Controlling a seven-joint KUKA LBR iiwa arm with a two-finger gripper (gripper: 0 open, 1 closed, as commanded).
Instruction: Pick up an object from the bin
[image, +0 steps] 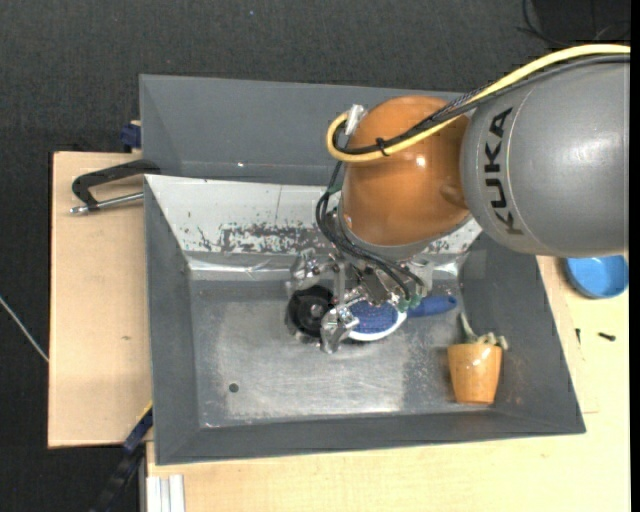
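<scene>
Dark floor (80, 60) surrounds the grey bin (165, 300), which takes up the middle of the frame. The arm (560, 150) enters from the upper right, and its orange cover (405, 180) hangs over the bin's back half. Below the cover, the gripper (342, 318) is low in the centre of the bin, down among a small cluster of things.

A round black thing (305, 308) lies just left of the gripper. A blue and white disc (378, 320) lies just right of it and seems to touch it. A slim blue piece (435, 304) juts out to the right of the disc. An orange cup (473, 373) with a bit of green at its top stands well apart, at the lower right of the bin floor.

I cannot tell whether the gripper is released or clenched, because the cover and the wrist metalwork hide too much of it. Nor can I tell whether it has anything in its grasp.

As I judge it, the task is about midway. The gripper is at the level of the things, between the black thing and the disc, but nothing is raised off the bin floor. What is left is a sure grasp on one of those two, then the lift clear of the bin.
</scene>
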